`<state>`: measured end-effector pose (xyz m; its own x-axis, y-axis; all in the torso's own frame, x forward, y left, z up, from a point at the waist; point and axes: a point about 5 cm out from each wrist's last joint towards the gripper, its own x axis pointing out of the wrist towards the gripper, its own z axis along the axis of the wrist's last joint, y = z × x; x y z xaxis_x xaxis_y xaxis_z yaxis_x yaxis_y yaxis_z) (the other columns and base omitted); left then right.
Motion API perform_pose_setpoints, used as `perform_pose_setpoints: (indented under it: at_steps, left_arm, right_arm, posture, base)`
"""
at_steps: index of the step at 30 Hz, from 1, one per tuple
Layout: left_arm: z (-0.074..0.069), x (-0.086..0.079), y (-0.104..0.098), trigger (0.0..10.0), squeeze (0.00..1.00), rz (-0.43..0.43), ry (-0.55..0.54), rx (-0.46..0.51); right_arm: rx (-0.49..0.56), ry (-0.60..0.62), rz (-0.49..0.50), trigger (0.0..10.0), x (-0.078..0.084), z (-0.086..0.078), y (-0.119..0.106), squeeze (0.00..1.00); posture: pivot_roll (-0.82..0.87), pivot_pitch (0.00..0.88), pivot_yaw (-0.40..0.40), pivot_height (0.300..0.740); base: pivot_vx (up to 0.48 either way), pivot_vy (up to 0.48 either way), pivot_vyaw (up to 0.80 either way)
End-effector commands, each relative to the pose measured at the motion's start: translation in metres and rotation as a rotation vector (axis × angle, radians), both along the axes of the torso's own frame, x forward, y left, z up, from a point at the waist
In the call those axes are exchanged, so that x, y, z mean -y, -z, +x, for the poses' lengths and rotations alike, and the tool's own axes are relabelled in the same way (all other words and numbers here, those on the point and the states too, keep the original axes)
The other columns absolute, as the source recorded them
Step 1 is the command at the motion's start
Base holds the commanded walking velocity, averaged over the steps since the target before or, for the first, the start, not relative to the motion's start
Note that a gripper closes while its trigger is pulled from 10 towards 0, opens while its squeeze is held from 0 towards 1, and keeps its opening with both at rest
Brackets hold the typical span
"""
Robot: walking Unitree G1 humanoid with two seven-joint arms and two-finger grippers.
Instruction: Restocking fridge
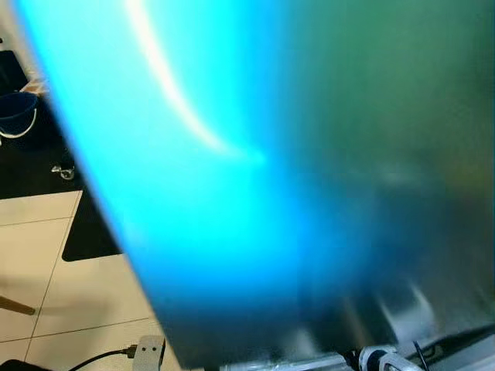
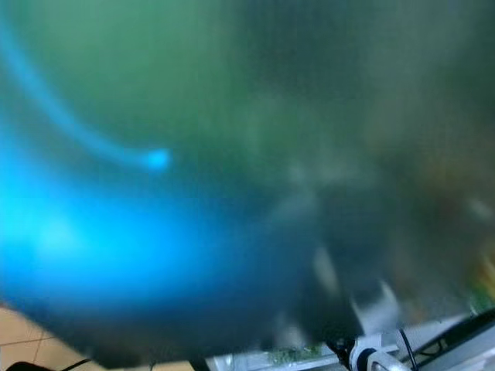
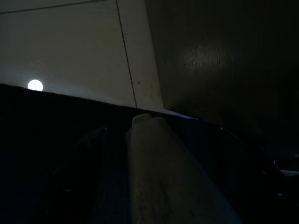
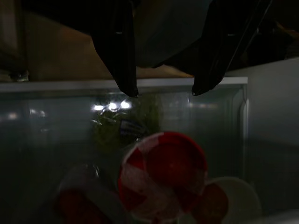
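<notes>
Fridge interior dim; right gripper (image 4: 163, 91), fingers apart, empty, hovers just above glass shelf (image 4: 121, 84); red-white cup (image 4: 161, 179) beneath shelf. Left gripper state unclear.

Red-white cup (image 4: 161, 179); cream floor tiles (image 1: 39, 263).

tiled floor (image 1: 46, 255), power strip (image 1: 148, 352)

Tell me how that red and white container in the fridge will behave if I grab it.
The red and white container looks round and lies tilted, so it may roll. It rests among other round containers, so they could shift. The right gripper has its fingers open above it.
</notes>
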<state>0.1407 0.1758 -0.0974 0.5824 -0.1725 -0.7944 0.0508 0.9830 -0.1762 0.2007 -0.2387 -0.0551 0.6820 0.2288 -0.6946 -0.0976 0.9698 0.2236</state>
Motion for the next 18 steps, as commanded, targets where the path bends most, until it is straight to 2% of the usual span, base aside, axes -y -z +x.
perform_pose_setpoints:
  at_steps: [1,18]
  left_arm:
    - [-0.0053,0.0026,0.0025,10.0,0.00,-0.006,0.001,-0.025]
    - [-0.0064,0.0043,0.0029,10.0,0.00,-0.008,0.015,-0.028]
  right_arm:
    - [-0.005,0.014,-0.002,10.0,0.0017,-0.0030,0.0014,0.00]
    - [0.023,0.032,0.026,10.0,0.0034,0.0013,-0.0022,0.00]
  posture:
    - [0.00,0.000,-0.011,0.635]
    - [0.00,0.000,-0.010,0.635]
  base:
    - [0.000,0.000,0.00]
    - [0.000,0.000,0.00]
